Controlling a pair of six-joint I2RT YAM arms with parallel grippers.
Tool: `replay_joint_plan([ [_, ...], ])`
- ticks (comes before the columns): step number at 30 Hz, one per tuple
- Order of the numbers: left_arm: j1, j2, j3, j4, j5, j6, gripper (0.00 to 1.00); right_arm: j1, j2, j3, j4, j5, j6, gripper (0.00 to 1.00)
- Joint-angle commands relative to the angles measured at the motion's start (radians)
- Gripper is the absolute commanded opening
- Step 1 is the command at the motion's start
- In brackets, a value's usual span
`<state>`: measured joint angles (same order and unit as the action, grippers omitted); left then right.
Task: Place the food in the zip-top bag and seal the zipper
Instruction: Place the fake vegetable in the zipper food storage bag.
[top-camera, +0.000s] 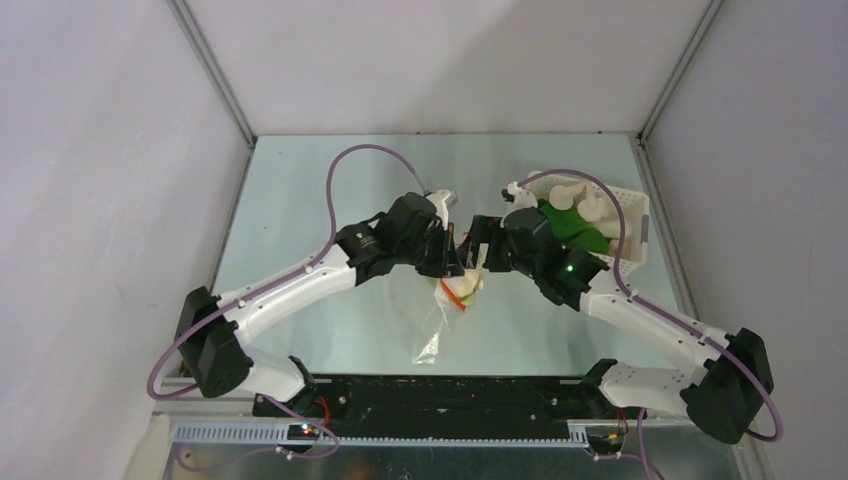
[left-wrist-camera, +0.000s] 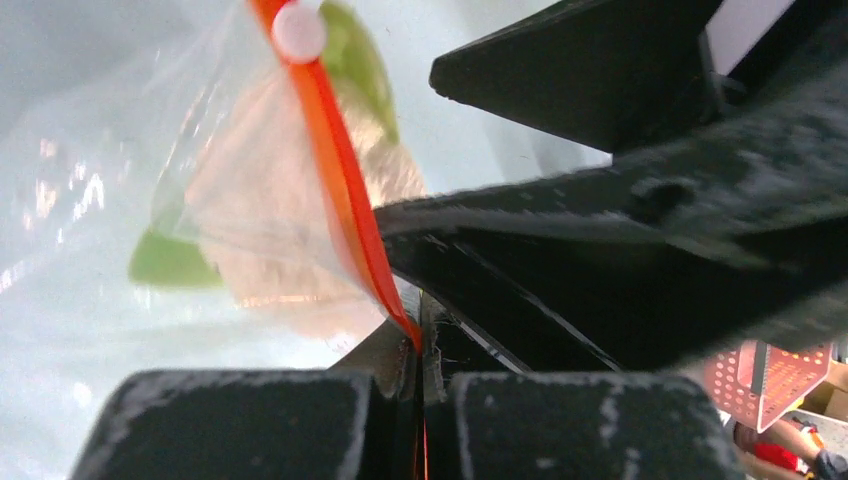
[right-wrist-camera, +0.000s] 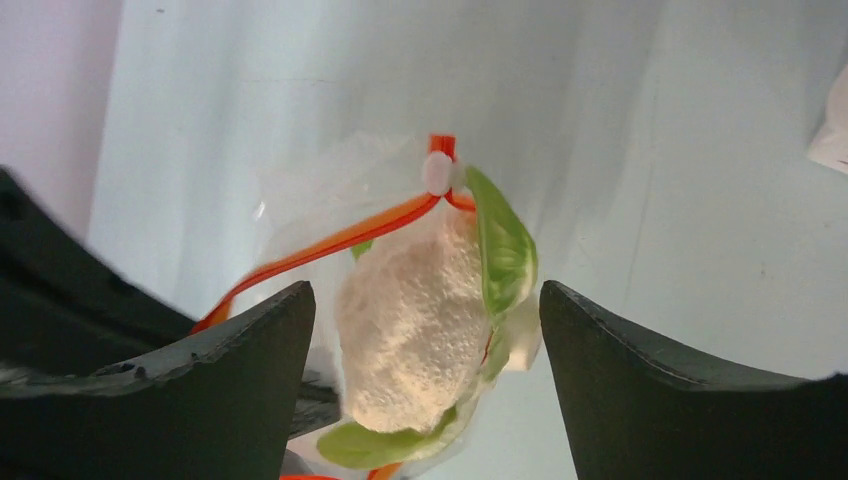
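Observation:
The clear zip-top bag (top-camera: 436, 325) hangs from my left gripper (top-camera: 452, 262), which is shut on the orange-red zipper strip (left-wrist-camera: 345, 190) partway along its length (left-wrist-camera: 420, 372). A white slider (left-wrist-camera: 298, 30) sits on the strip. A cream-white food piece wrapped in green leaf (right-wrist-camera: 420, 320) sits in the bag's mouth; it also shows in the top view (top-camera: 468, 288) and through the plastic in the left wrist view (left-wrist-camera: 290, 220). My right gripper (right-wrist-camera: 427, 295) is open, its fingers (right-wrist-camera: 250, 350) on either side of that food without touching it. The zipper (right-wrist-camera: 330, 240) gapes open.
A white perforated basket (top-camera: 636, 212) at the right back holds more cream-white pieces (top-camera: 580, 198) and green leafy pieces (top-camera: 570, 225). Grey walls close in the table on three sides. The two arms meet over the table's middle.

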<state>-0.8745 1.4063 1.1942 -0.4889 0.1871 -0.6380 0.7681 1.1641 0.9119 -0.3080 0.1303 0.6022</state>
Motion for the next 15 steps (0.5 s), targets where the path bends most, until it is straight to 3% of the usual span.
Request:
replay_joint_plan([
  [1,-0.006,-0.038,0.015,0.216,0.037,-0.040,0.00,0.029,-0.076,0.050,0.065,-0.152,0.061,0.88],
  [6,-0.006,-0.043,0.025,0.216,0.045,-0.036,0.00,0.002,-0.157,0.057,0.044,-0.150,0.057,0.90],
  [10,-0.007,-0.062,0.027,0.222,0.048,-0.027,0.00,-0.044,-0.235,0.055,-0.069,-0.029,0.062,0.96],
  [15,-0.006,-0.076,0.018,0.239,0.066,-0.019,0.00,-0.216,-0.320,-0.002,-0.226,0.029,0.133,0.97],
])
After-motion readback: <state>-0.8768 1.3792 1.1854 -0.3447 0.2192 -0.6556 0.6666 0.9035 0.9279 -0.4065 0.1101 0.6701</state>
